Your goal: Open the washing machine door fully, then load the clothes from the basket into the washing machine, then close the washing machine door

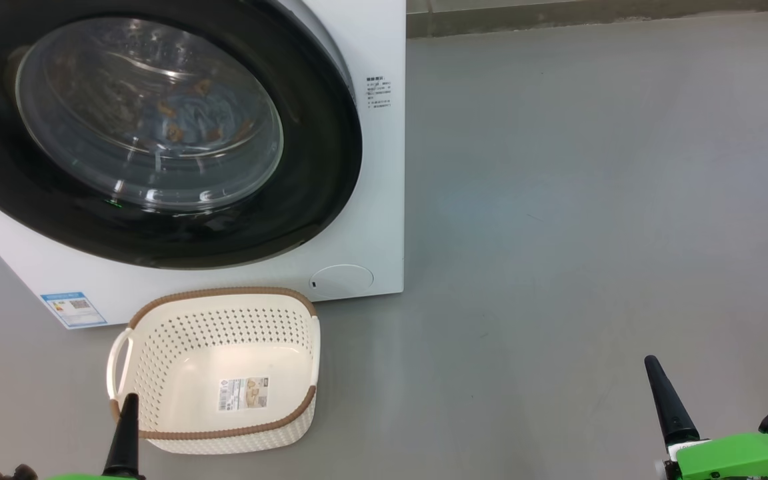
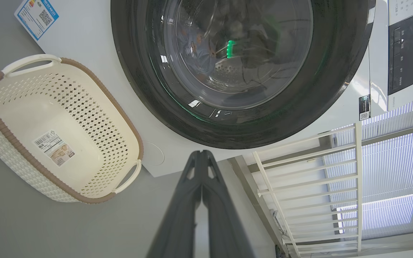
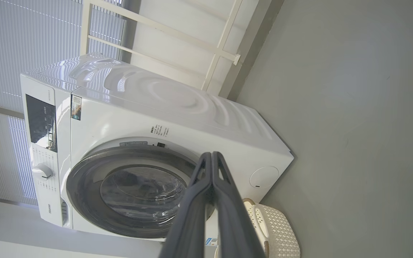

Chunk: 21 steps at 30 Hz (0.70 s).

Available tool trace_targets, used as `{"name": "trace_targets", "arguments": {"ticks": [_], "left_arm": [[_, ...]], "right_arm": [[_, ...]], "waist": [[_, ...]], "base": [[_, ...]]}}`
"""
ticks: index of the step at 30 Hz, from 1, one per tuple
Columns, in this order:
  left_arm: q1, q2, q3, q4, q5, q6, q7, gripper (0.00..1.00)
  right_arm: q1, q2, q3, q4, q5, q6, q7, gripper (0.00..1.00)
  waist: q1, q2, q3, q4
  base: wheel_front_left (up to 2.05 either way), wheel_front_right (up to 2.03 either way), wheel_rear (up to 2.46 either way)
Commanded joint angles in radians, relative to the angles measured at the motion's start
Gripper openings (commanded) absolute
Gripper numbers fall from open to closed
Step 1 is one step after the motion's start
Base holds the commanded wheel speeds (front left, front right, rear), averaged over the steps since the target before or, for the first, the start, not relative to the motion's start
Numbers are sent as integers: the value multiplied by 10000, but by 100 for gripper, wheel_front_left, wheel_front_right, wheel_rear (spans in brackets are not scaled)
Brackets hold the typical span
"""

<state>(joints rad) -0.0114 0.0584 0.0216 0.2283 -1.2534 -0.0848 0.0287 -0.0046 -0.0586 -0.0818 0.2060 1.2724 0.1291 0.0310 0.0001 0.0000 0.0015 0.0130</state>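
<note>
1. The grey floor (image 1: 591, 200) ran bare to the right of the appliance.
2. The washing machine (image 1: 381, 220), a white front-loader, stood on that floor at the upper left of the head view.
3. The washing machine door (image 1: 321, 180) stood slightly ajar from the front panel, its glossy black ring around the bulging glass window.
4. The basket (image 1: 224, 295) stood on the floor just in front of the machine, below the door. Its cream solid bottom was exposed, with a barcode sticker (image 1: 243, 393) on it.
5. The clothes (image 1: 191, 120) lay inside the drum. They were visible through the glass as light blue fabric with small orange-brown marks.
6. The left gripper (image 1: 129, 403) was at the lower left, its fingers pressed together and gripping nothing. In the head view its tip overlapped the basket's near rim, while the left wrist view showed it apart from the basket.
7. The right gripper (image 1: 654, 370) was at the lower right over bare floor, well apart from the machine. Its fingers were likewise closed tip to tip on nothing.
8. A round white flap (image 1: 342, 279) was at the panel's lower right corner and a small blue label (image 1: 74, 309) at its lower left.
</note>
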Motion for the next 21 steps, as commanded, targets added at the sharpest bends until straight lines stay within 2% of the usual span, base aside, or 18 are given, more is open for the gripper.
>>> {"name": "trace_targets", "arguments": {"ticks": [1,21], "left_arm": [[-465,82,317,-158,-257,-130,86,0],[-816,-28,742,72,-2554,-359,618,0]], "right_arm": [[-449,-103,102,-191,280,12,58,0],[-841,-92,-30,204,2567,15,460,0]], "waist": [[0,0,0,-4],[0,0,12,-92]], "base": [[0,0,0],[0,0,0]]}}
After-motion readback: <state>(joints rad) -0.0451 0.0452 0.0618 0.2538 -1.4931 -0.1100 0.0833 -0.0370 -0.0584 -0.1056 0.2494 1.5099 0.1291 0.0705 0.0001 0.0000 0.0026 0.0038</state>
